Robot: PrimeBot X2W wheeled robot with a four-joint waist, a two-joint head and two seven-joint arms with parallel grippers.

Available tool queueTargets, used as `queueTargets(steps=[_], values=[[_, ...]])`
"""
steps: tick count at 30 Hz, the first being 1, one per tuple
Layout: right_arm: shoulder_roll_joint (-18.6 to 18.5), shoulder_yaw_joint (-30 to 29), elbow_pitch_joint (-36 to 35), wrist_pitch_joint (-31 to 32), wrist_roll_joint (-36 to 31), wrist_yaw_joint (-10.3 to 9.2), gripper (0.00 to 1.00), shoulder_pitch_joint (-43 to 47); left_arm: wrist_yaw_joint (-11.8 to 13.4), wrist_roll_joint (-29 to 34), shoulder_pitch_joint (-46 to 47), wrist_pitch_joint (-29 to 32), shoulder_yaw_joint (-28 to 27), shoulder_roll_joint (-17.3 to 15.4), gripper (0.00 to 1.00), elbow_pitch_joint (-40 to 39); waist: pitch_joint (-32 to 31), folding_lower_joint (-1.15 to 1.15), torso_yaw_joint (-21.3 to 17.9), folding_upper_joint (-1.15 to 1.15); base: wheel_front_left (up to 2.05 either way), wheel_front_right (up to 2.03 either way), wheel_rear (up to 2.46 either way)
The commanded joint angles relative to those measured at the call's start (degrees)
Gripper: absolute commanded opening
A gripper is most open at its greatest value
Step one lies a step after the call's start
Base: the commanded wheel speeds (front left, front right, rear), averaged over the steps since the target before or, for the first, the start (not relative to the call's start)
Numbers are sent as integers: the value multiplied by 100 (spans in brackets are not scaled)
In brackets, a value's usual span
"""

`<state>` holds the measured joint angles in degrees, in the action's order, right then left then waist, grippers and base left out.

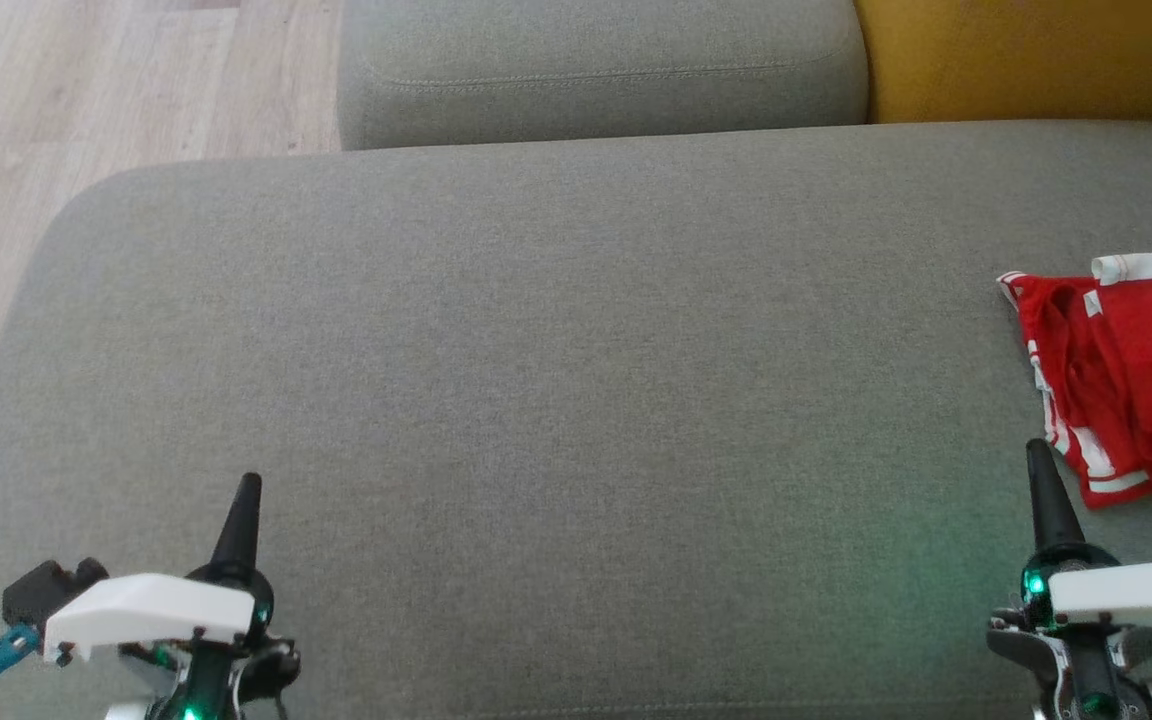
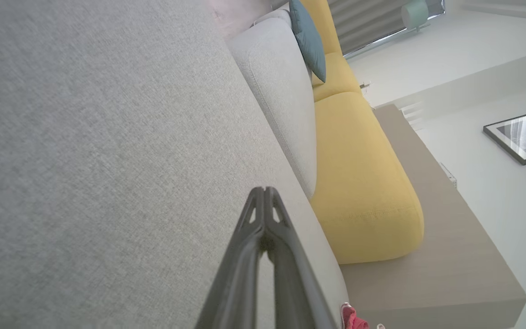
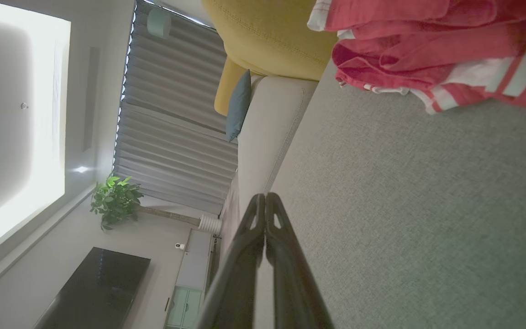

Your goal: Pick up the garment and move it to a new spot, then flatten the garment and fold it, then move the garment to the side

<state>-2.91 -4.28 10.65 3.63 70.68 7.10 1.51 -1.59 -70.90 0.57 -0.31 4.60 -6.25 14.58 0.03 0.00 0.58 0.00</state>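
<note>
Lying folded on sofa (image 1: 536,350), red garment (image 1: 1136,370), just beside closed right jaws

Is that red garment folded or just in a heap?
Folded: the red garment lies layered and creased on the grey cushion, partly out of frame.

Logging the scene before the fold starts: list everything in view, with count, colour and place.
seat: one, grey, before the robot
garment: one, red with white stripes, folded at the seat's right edge
back cushion: one, grey, behind the seat
yellow cushion: one, yellow, right of the back cushion
pillow: one, teal, leaning by the yellow cushion
floor: one, pale wood, left of the seat
plant: one, green, by the blinds
left gripper: one, dark, shut, over the seat's near left
right gripper: one, dark, shut, near the garment's left edge
</note>
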Motion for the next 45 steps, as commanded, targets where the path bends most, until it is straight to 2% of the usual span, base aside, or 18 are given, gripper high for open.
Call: queueTargets(steps=[1, 32, 45], values=[[-127, 60, -145, 41, 181, 29, 0, -354, -69, -169, 333, 49, -230, -12, 0, -161, 1, 0, -2, 0, 0, 0, 0], [-125, -43, 305, 139, 2200, 38, 0, -736, -566, -2183, 536, 511, -897, 194, 0, -66, 14, 0, -56, 0, 0, 0, 0], [-109, -70, 328, 162, 2276, 39, 0, -756, -590, -2260, 548, 551, -952, 221, 0, -60, 15, 0, -58, 0, 0, 0, 0]])
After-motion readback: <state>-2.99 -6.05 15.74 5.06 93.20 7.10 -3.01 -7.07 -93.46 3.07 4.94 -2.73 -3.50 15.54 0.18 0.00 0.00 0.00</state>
